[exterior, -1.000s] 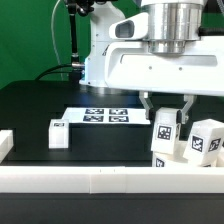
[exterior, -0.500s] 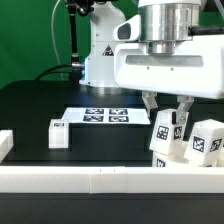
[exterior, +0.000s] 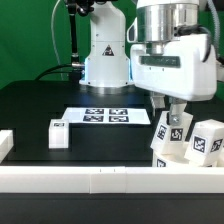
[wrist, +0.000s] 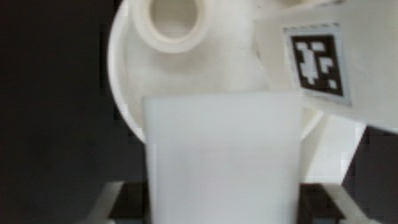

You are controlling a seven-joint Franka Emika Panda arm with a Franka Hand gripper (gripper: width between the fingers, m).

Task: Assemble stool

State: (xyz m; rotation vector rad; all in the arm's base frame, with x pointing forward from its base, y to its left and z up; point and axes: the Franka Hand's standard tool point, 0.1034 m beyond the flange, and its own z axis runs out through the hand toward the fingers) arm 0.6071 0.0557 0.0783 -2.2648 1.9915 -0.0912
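The gripper (exterior: 172, 114) hangs low over the black table (exterior: 40, 105) at the exterior view's right, its fingers straddling a tagged white stool leg (exterior: 164, 136). They actually pinch it. A second leg (exterior: 207, 140) stands just beside it. A third leg (exterior: 58, 132) sits well apart, near the marker board (exterior: 100, 116). In the wrist view, the round seat (wrist: 139, 95) lies right behind the straddled leg.
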